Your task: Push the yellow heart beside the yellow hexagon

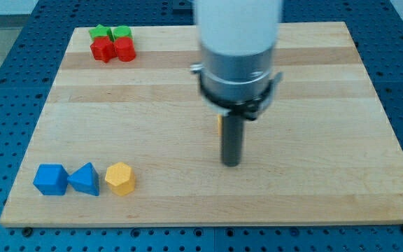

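At the view's left, near the bottom edge of the wooden board point(152, 203), three blocks sit in a row: a blue cube point(50, 179), a blue triangular block point(85, 179) just beside it, and the yellow hexagon point(120, 178) at the row's right end, a little apart from the triangle. The hexagon is the goal marker, and its right flank faces open board, which is probably the side where the heart should end up. Up in the view's top left corner, a green star-like block point(101, 32) and a green block point(122, 32) of unclear shape sit touching a red block point(103, 50) and a second red block point(124, 50); that cluster is well apart from the job and needs no attention. Moving right to the board's middle, the arm point(238, 49) comes down from the view's top and ends in the dark rod, which carries no jaws and holds nothing; my tip point(231, 164) rests at table height. A thin yellow-orange sliver point(220, 124) shows at the rod's left edge, partway up; I judge this to be the yellow heart, mostly hidden behind the rod, so its shape cannot be confirmed. If so, the heart lies well apart from the hexagon, and my tip sits on its near side, not suited to a leftward, downward push.
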You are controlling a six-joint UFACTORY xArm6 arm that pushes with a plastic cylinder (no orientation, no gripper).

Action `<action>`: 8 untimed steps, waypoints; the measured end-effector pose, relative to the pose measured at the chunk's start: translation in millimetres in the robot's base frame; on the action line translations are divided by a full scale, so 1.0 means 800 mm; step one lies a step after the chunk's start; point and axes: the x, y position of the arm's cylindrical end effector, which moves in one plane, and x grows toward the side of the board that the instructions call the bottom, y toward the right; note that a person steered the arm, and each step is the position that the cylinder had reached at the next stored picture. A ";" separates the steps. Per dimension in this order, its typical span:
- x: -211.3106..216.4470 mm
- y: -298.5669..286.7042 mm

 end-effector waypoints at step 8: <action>-0.102 -0.033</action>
